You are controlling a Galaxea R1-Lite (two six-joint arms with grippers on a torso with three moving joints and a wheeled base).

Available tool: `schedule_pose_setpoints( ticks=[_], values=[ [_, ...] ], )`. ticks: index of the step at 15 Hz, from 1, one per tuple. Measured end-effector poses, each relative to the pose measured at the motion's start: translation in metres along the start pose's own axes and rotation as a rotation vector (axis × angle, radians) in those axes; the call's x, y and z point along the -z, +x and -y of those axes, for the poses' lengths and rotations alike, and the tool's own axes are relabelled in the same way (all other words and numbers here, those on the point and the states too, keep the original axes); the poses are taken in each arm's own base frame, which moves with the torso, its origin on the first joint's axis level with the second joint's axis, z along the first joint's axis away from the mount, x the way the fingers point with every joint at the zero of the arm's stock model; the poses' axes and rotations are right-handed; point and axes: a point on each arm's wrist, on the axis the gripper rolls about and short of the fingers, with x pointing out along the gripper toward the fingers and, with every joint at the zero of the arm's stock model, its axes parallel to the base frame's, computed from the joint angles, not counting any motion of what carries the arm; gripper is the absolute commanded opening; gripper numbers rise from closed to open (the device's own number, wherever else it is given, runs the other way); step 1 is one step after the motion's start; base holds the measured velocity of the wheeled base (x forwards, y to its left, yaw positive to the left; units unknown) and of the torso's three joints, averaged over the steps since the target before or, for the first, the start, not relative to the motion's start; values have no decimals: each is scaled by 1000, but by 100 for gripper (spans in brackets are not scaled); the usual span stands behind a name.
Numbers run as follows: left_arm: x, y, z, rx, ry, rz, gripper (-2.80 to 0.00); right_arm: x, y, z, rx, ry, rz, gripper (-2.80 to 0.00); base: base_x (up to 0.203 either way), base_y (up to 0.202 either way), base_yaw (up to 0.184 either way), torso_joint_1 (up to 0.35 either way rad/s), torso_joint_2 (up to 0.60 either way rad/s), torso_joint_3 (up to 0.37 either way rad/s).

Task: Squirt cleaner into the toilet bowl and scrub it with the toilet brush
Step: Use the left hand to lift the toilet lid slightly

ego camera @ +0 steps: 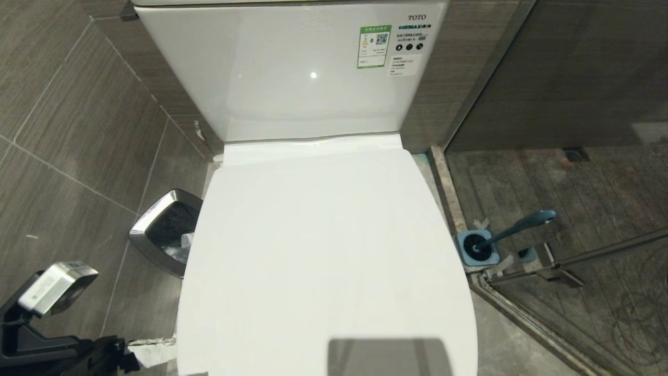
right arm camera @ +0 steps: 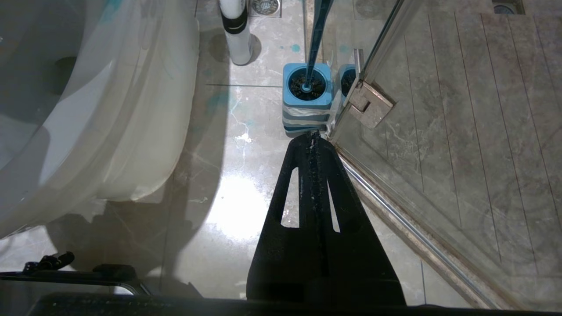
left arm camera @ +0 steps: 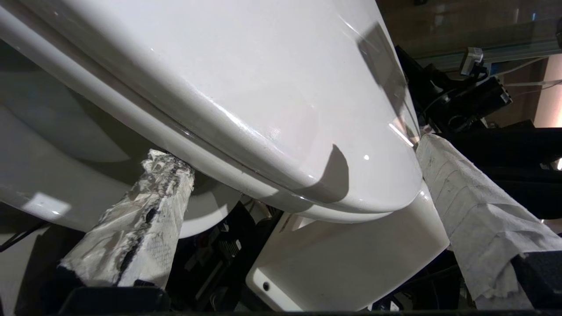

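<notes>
Plainly the left claw (left arm camera: pixel 303 193), padded tips apart astride the partly raised toilet lid's (ego camera: pixel 323 250) front edge, could slip off the glossy rim; right claw (right arm camera: pixel 313 137) together, parked.

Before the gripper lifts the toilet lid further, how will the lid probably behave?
The lid looks glossy, so probably slippery for the paper-wrapped fingers of the open left gripper set either side of its front edge. It seems rigid and hinged near the tank, so it should swing, not bend.
</notes>
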Motion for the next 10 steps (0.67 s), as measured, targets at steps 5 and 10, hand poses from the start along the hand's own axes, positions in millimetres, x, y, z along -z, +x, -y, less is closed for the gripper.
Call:
schedule_pose_setpoints(
  ticks=[5,10],
  values=[
    [-1,-3,6,-8,-19,18,0,0,0,0,0,0,0,-280,0,0,0,0,0,0],
    [-3,-5,13,-29,-30,46,0,0,0,0,0,1,0,-280,0,0,0,0,0,0]
  ],
)
